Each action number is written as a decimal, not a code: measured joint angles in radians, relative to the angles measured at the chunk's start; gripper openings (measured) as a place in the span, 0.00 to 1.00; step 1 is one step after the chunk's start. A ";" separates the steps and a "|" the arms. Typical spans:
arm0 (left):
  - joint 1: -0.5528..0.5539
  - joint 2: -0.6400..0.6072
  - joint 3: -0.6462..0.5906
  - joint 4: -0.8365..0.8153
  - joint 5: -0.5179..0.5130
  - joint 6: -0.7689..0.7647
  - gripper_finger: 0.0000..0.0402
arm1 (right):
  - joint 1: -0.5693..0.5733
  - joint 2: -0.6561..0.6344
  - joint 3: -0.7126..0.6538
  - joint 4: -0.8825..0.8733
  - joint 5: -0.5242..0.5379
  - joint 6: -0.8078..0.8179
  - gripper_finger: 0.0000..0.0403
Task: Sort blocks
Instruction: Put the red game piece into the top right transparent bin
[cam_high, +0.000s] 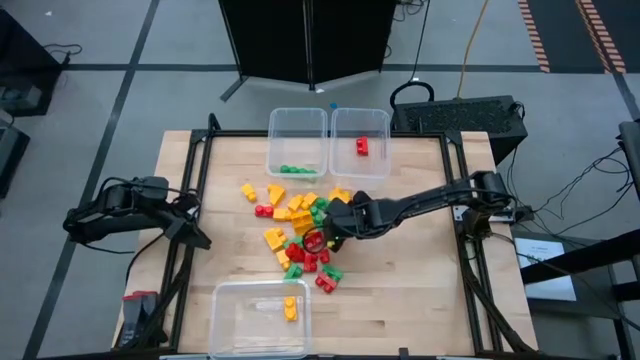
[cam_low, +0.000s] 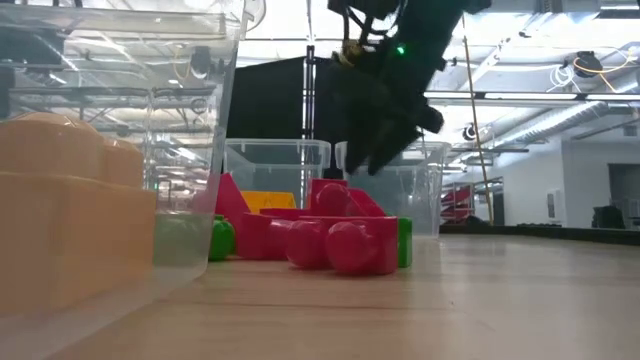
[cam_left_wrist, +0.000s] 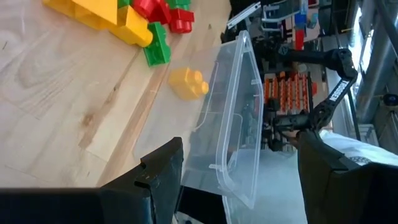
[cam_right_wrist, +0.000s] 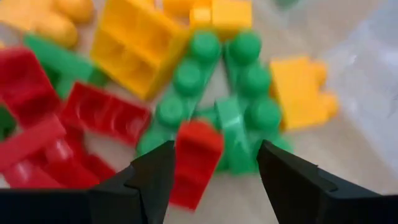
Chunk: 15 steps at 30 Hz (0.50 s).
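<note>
We see the right gripper (cam_high: 318, 240) over the block pile (cam_high: 298, 232) mid-table, fingers apart around a red block (cam_right_wrist: 194, 163), not visibly clamped. Left gripper (cam_high: 200, 225) waits at the left edge, open, empty.

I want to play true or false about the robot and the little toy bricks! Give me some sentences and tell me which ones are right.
1. The clear plastic tub on the far right side holds a red brick. True.
2. The near clear tub holds green bricks. False: one yellow-orange brick.
3. The right gripper is over the brick pile. True.
4. The left gripper holds a brick. False: it is open and empty, at the table's left edge.
</note>
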 joint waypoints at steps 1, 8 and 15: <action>0.000 0.000 0.000 0.000 -0.002 0.000 0.52 | 0.000 0.000 -0.014 0.000 -0.030 0.019 0.56; 0.000 0.000 0.000 0.005 -0.021 -0.007 0.52 | -0.002 0.001 -0.045 0.035 -0.085 0.065 0.69; 0.000 0.000 0.000 0.023 -0.078 -0.023 0.52 | 0.005 0.004 -0.045 0.062 -0.070 0.059 0.73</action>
